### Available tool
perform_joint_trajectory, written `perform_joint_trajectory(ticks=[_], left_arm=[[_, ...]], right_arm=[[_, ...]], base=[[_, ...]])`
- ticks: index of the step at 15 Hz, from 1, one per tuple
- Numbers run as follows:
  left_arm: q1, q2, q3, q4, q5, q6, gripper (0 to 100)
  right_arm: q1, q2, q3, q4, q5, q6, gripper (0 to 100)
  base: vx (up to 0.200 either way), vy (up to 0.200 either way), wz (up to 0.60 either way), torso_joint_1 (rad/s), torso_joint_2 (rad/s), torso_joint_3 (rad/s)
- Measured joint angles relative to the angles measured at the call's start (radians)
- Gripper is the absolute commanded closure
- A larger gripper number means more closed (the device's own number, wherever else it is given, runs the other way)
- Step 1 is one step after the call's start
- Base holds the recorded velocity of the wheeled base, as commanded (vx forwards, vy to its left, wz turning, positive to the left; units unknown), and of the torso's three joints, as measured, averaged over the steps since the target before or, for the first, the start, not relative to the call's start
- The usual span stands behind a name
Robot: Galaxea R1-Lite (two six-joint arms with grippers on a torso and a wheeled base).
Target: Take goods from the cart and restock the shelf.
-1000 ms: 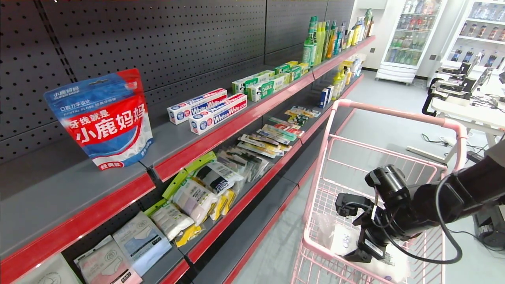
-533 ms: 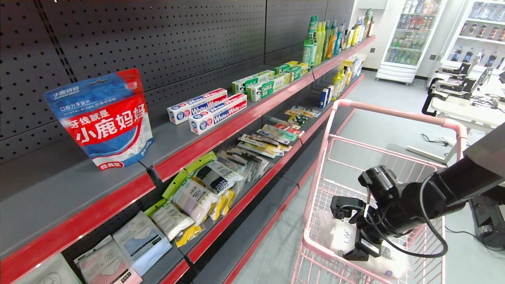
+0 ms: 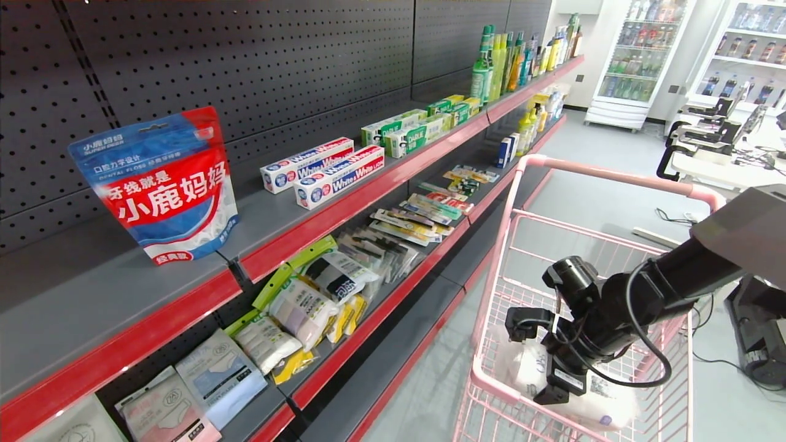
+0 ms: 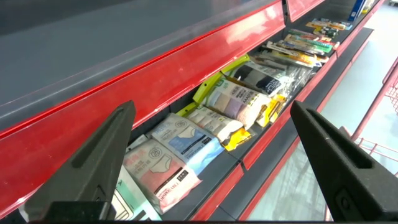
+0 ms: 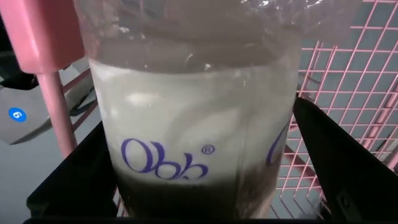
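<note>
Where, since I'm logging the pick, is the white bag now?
Head view, right side: the white bag lies in the near-left corner of the pink cart, with the right end effector open around it.

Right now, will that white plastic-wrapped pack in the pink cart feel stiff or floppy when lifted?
Probably soft and squashy: the pack shows rounded white filling under loose film. The glossy, wrinkled wrap may be slippery. Looking fluffy, it is likely light for its bulk.
</note>
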Motion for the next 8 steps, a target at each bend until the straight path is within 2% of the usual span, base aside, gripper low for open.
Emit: perform_joint_trajectory(ticks=[8], left_arm=[[0.000, 0.000, 0.000, 0.000, 0.000, 0.000, 0]], right_arm=[[-0.001, 0.100, -0.106, 0.026, -0.005, 0.003, 0]], base=[[0.000, 0.000, 0.00, 0.000, 0.00, 0.000]])
